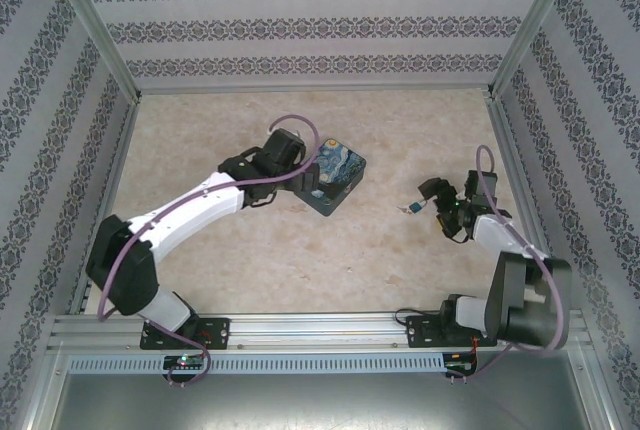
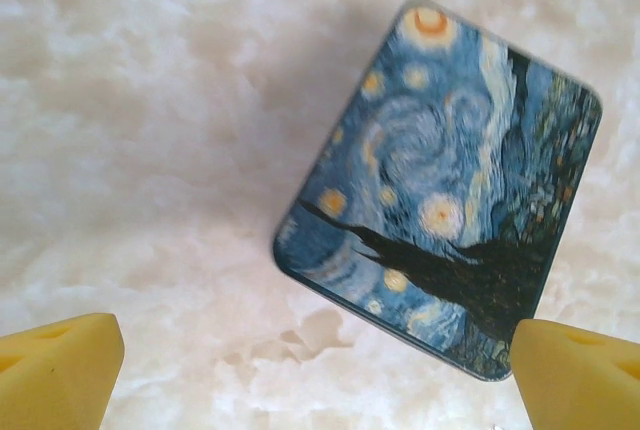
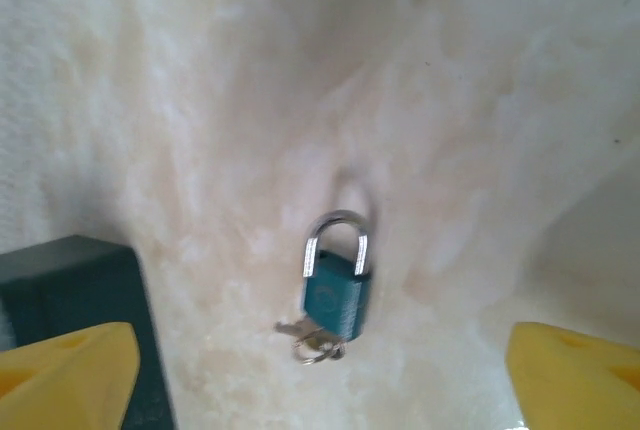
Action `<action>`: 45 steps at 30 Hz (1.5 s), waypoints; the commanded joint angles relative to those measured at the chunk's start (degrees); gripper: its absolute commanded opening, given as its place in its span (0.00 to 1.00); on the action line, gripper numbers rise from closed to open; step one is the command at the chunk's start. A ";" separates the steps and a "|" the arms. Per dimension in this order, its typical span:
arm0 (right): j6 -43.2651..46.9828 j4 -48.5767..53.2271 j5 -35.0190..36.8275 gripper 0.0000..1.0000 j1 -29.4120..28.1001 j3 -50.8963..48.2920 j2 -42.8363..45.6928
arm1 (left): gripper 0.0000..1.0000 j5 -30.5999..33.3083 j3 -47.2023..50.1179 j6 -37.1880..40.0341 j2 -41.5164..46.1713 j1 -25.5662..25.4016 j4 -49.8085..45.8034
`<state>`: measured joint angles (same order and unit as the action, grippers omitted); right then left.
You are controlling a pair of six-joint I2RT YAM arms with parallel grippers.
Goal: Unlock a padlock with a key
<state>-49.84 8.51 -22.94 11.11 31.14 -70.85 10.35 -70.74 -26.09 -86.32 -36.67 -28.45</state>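
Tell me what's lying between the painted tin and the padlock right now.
Nothing. In the top view, the stretch of table between the painted tin and the teal padlock is bare.

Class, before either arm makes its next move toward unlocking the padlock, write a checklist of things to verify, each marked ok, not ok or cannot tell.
1. Right gripper open: ok, fingers wide apart.
2. Padlock centred ahead of the right gripper: ok, lying flat on the table.
3. Key seated in the keyhole: cannot tell; it lies at the lock body's lower end.
4. Shackle released: not ok, it looks shut.
5. Left gripper free to help: ok, open, near the painted tin.
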 commanded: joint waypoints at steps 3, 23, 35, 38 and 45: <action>1.66 10.05 4.79 0.98 0.11 7.28 7.14 | 0.99 8.79 4.51 0.58 8.26 4.54 -1.47; 32.56 -16.68 54.50 0.98 -12.94 3.22 6.60 | 1.00 18.89 37.07 20.13 23.96 22.70 38.40; 39.82 -45.79 54.05 0.98 -15.30 -8.83 -4.29 | 1.00 12.80 48.27 24.18 12.10 28.50 65.49; 44.35 -57.08 45.98 0.98 -15.39 -12.43 -7.79 | 1.00 9.71 48.35 27.18 5.87 28.56 71.19; 49.37 -75.61 35.25 0.98 -15.66 -16.80 -17.10 | 0.99 1.40 49.92 26.71 0.50 31.89 78.96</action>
<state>-3.38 -54.15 17.32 -4.40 15.14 -85.45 16.08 -21.74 0.47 -85.38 -6.94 42.89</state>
